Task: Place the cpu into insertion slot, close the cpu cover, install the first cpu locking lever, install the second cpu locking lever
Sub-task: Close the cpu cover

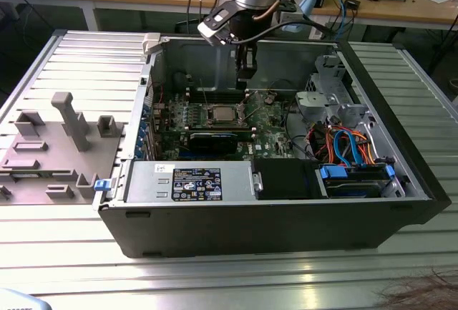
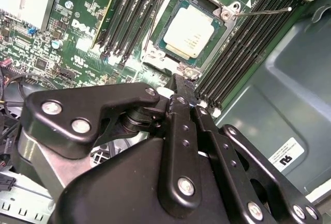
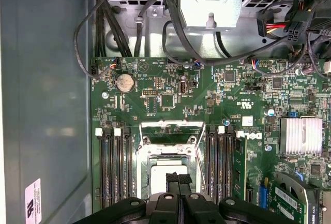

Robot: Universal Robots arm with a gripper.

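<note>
Gripper [image 2: 180, 81] is seen with its two black fingers pressed together and nothing visibly pinched between them, so it's closed as far as can be made out. In the exterior view it [image 1: 242, 79] is hung straight down inside the open computer case [image 1: 286, 231], just above the board.

Right past the fingertips the cpu [image 2: 189, 31] is found lying flat in the insertion slot [image 2: 150, 54], pale metal top up. In the first wrist view the closed fingers [image 3: 173, 182] are laid over one edge of the chip [image 3: 156, 180]. The cpu cover [image 2: 222, 22] is seen as a silvery frame around the chip; whether it's pressed fully down can't be told.

One thin wire lever [image 2: 264, 11] is stuck out from a socket corner, slanting across the ends of the memory slots [image 2: 243, 48], which are lined up on both sides of the socket.

Further out, the green motherboard [image 3: 170, 79], a finned heatsink [image 3: 301, 136] and bundled cables [image 3: 129, 32] can be made out. The case is laid on its side on a ribbed metal table [image 1: 215, 274].
</note>
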